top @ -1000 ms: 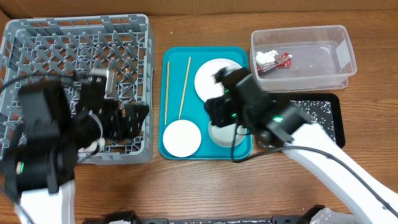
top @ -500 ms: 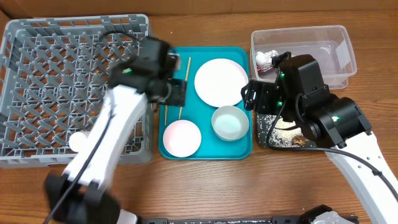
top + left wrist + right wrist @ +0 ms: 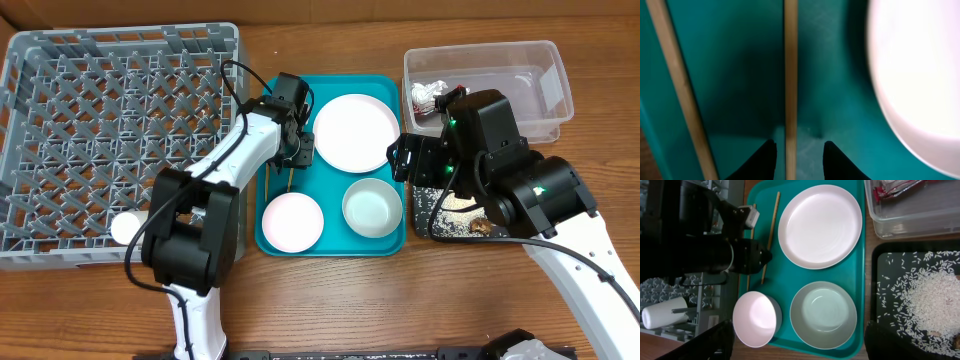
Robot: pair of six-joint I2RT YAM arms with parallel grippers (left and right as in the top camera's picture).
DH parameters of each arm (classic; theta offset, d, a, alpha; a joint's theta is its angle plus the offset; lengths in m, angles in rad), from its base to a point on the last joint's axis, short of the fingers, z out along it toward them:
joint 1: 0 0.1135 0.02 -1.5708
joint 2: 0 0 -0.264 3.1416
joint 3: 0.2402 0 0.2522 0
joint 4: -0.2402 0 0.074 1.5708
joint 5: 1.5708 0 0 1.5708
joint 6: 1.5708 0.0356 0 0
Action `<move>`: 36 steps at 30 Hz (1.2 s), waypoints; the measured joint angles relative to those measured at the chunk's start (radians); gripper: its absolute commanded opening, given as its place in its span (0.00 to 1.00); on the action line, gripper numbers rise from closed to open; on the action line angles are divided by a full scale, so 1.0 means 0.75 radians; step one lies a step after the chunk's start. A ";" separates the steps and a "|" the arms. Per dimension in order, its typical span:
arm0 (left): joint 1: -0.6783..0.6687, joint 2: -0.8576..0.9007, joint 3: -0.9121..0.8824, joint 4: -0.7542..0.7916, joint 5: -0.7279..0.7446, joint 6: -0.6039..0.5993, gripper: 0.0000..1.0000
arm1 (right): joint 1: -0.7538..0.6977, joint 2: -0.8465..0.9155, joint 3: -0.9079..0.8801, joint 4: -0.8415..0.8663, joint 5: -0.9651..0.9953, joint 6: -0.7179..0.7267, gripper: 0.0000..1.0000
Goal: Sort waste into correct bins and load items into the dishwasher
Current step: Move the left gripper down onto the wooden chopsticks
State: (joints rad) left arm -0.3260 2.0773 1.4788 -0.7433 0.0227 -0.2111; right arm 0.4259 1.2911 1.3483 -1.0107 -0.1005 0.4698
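**Q:** Left gripper [image 3: 796, 159], where does it sit?

**A:** Low over the left strip of the tray [image 3: 335, 80], just right of the rack [image 3: 60, 60]. Its fingers are apart and straddle one chopstick [image 3: 790, 75] without pinching it. The second chopstick [image 3: 677, 90] lies further left, near the tray's left rim.

**Q:** So which step is this?
**A:** Loading, I'd say, moving on to the chopsticks with a white cup already in the rack. Both lie flat on the tray.

**Q:** And further right?
**A:** The plate [image 3: 356, 132] fills the tray's back right. The pink bowl [image 3: 293, 221] and green bowl [image 3: 372, 207] sit side by side along its front. The right gripper [image 3: 798, 340] hangs above the tray's right edge, fingers spread wide and holding nothing. Right of the tray, the tub [image 3: 520, 70] holds the wrapper [image 3: 892, 190], and the black tray [image 3: 880, 262] carries the rice [image 3: 935, 295].

**Q:** What does the next move need?
**A:** The fingertips must reach right down to the tray floor, then close squarely on that thin stick. After that comes a level lift and a carry leftward over the rim to the rack. I'd lay it across the lattice bars, since a stick this slim could drop through a gap.
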 measured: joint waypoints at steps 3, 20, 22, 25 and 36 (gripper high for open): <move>0.000 0.032 0.000 0.023 -0.017 0.000 0.20 | 0.001 0.000 0.000 0.001 0.000 0.001 0.83; 0.087 0.084 0.481 -0.492 -0.036 -0.006 0.04 | 0.000 0.000 0.000 -0.030 0.001 0.001 0.79; 0.123 0.081 0.664 -0.622 -0.037 -0.006 0.04 | 0.000 0.000 0.000 -0.030 -0.001 0.002 0.79; 0.168 0.072 0.871 -0.838 -0.055 -0.007 0.04 | 0.000 0.000 0.000 -0.030 -0.001 0.001 0.79; 0.426 0.018 0.887 -1.073 -0.208 -0.001 0.04 | 0.000 0.000 0.000 -0.028 0.000 0.000 0.80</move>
State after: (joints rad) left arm -0.0067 2.0907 2.1441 -1.5478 -0.1329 -0.2115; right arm 0.4259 1.2911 1.3483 -1.0317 -0.1005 0.4698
